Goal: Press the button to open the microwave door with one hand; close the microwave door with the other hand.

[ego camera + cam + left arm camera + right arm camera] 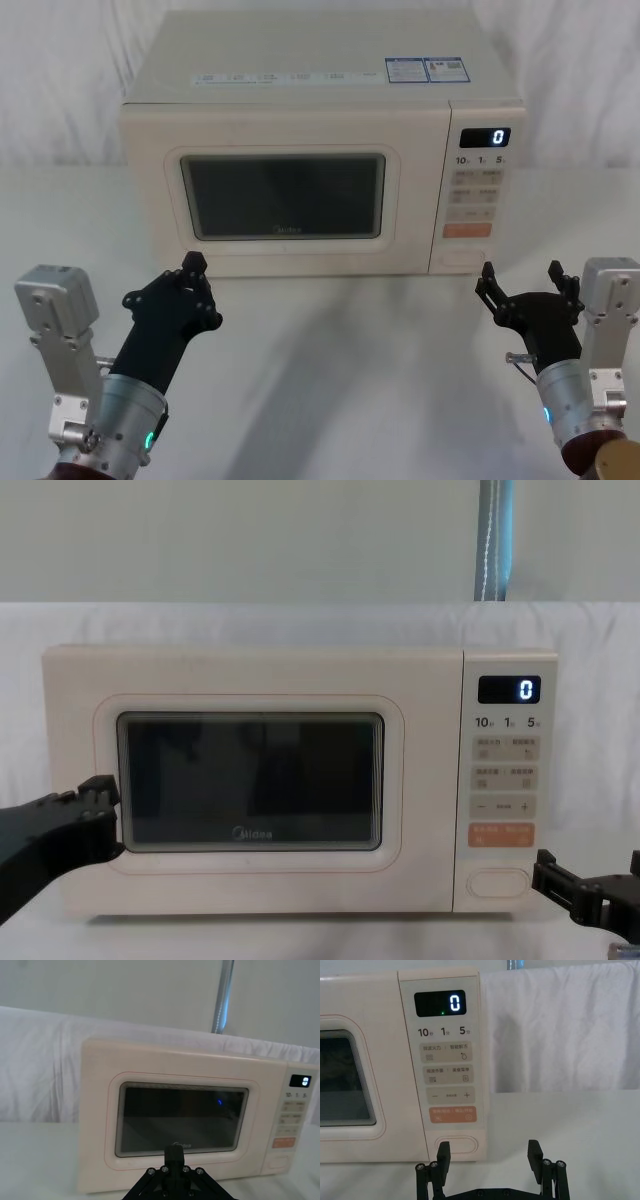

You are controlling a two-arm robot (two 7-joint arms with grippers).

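Tabletop [330, 360]: white, plain surface carrying the microwave, with a white draped cloth [560, 1030] behind it.

Microwave [300, 75]: cream body, standing at the 12 o'clock side of the tabletop in the head view, front facing the robot. Two printed labels [425, 69] lie on its top near the right front.

Microwave door [250, 780]: wide cream panel with dark mesh window and grey logo under the glass; shut, flush with the body, filling the front from the left edge to the control panel.

Control panel [447, 1060]: narrow cream strip at the 3 o'clock end of the front. Its display [440, 1003] reads "0"; small cream keys sit below, then an orange key [450, 1114].

Left pincer [192, 268]: black, clenched with fingertips together, at about 7 o'clock in the head view, raised in front of the door's lower left corner. The chest view shows it overlapping the door's left edge; contact cannot be told.

Right pincer [520, 280]: black, released with fingers spread apart, at about 4 o'clock in the head view, just before the lower right corner of the microwave and apart from it.

Button [456, 1144]: blank cream oval, lowest on the control panel, directly under the orange key; in the right wrist view it lies just beyond the left-hand finger [443, 1152] of the right pincer.
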